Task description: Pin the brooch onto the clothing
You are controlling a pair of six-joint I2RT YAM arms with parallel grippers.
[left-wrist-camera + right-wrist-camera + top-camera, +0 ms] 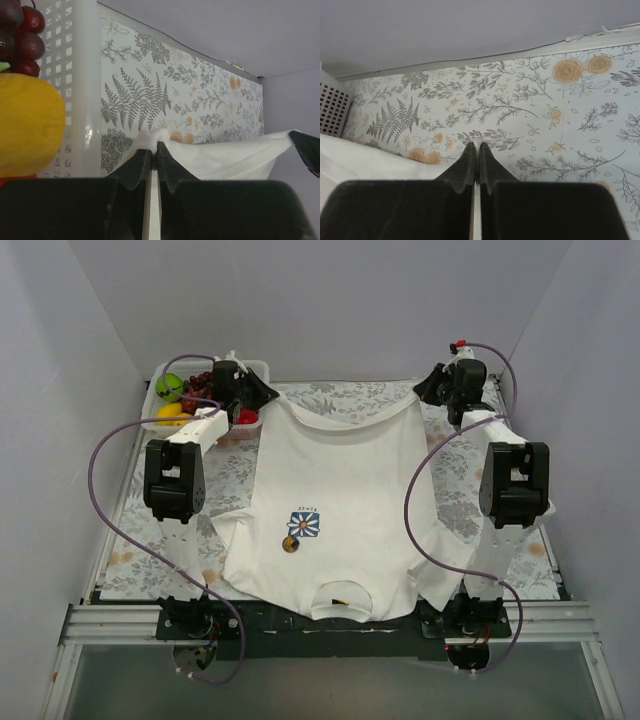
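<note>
- While both arms reach toward the far edge of the bench (340, 392), we see the T-shirt (340, 470) spread out with its hem held up and its neck toward the arm bases.
- Left pincer (155, 147): closed on a fold of one hem corner, just beside the basket (75, 60) of fruit.
- Right pincer (476, 147): closed. Only a sliver of white shows at its tips, so we judge its hold on the opposite corner to be thin.
- Brooch (290, 543): lies on the chest, just beside the daisy print (305, 524). We cannot tell whether it is fastened.
- Risks: a tug or further lift of the hem could tilt the cloth and slide an unfastened brooch away. An uneven pull could free the thin right-hand grip. A left arm swing could knock the basket.
</note>
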